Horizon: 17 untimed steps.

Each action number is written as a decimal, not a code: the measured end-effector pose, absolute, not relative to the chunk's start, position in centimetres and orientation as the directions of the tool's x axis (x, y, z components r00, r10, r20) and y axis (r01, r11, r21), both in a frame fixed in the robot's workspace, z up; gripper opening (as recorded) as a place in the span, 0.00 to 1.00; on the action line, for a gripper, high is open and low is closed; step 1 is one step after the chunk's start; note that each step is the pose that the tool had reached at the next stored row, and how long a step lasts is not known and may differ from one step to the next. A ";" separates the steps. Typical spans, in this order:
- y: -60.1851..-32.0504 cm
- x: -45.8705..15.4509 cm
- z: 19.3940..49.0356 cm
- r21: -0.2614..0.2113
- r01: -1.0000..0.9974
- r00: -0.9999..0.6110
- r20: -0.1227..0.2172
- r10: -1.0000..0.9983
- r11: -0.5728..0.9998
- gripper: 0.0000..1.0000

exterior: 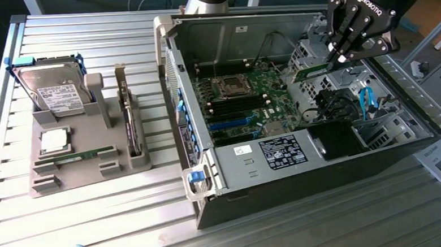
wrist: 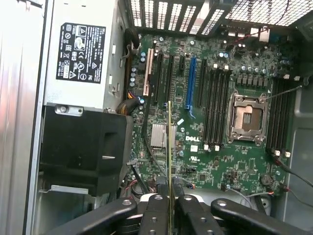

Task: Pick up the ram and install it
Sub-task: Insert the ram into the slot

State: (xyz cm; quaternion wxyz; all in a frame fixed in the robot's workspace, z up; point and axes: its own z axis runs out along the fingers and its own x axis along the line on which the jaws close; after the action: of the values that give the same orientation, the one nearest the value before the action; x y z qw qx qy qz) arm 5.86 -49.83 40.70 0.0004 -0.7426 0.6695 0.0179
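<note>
Gripper (exterior: 339, 60) clamped on the ram (exterior: 309, 73). Arm angled down over the open PC case (exterior: 200, 28), ram above the motherboard (wrist: 234, 169).

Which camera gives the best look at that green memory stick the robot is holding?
The exterior view: the ram shows its long green side there, clamped in the end effector over the open computer case. The wrist view sees the ram edge-on, a thin line between the fingers.
</note>
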 end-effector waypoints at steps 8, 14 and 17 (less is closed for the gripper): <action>-49.8 5.8 40.1 0.023 -0.999 -0.040 -0.027 -0.999 0.039 0.14; -49.0 4.4 38.8 0.023 -0.999 -0.046 -0.027 -0.999 0.046 0.14; -48.2 4.0 38.1 0.023 -0.998 -0.053 -0.027 -0.998 0.053 0.14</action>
State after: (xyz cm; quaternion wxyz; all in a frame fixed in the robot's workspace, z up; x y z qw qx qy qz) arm 4.01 -48.22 38.06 0.0018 -0.6880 0.7255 0.0178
